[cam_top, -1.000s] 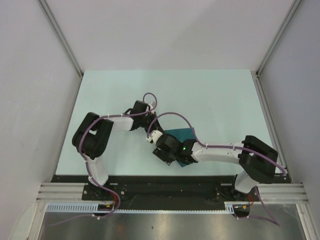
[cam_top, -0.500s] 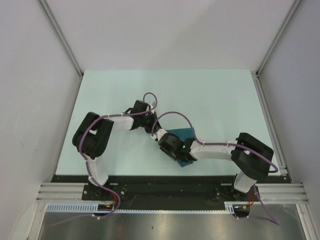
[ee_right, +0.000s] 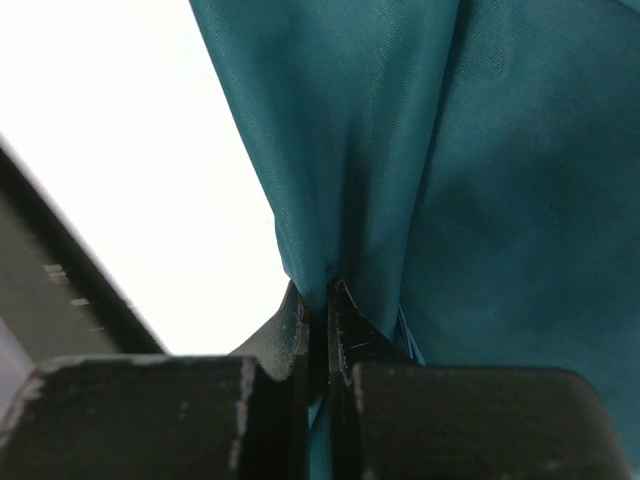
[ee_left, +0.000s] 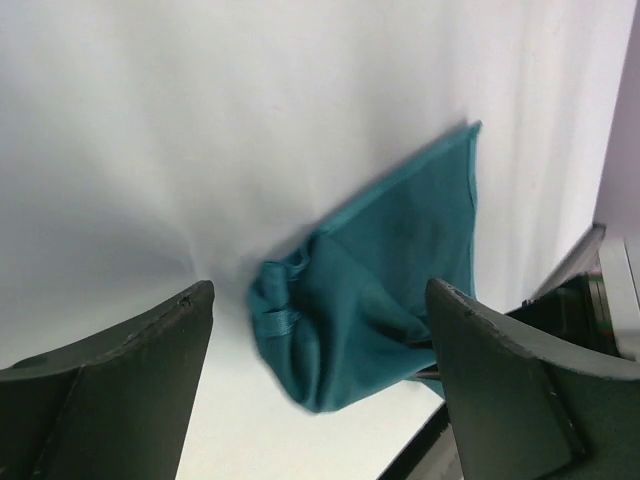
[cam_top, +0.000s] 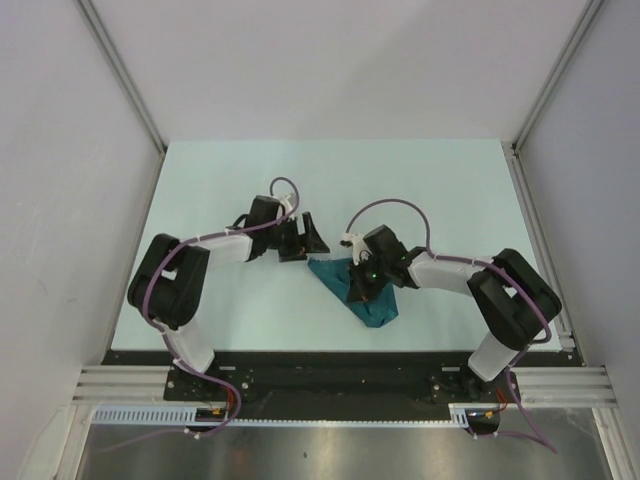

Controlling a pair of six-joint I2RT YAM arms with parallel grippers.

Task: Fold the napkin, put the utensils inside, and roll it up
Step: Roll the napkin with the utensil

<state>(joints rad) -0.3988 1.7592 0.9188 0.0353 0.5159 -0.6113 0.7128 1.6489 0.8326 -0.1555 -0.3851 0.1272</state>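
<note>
Your right gripper [cam_top: 357, 277] is clenched on the napkin [cam_top: 374, 306]: in the right wrist view its two fingertips press together with a fold of the teal cloth between them. Your left gripper [cam_top: 303, 240] is released; the jaws stand wide and hold nothing.

The napkin lies bunched on the table [cam_top: 200, 200], not flat, a little right of the middle and toward the near edge. Its long axis runs diagonally, from a pointed corner at the far left to a rounded end at the near right. That pointed corner is just beside the left gripper but apart from it.

So the right arm has the cloth. The left one, I judge, needs only a short reach toward the near right to take the free corner. The spoon I cannot see in any view.
</note>
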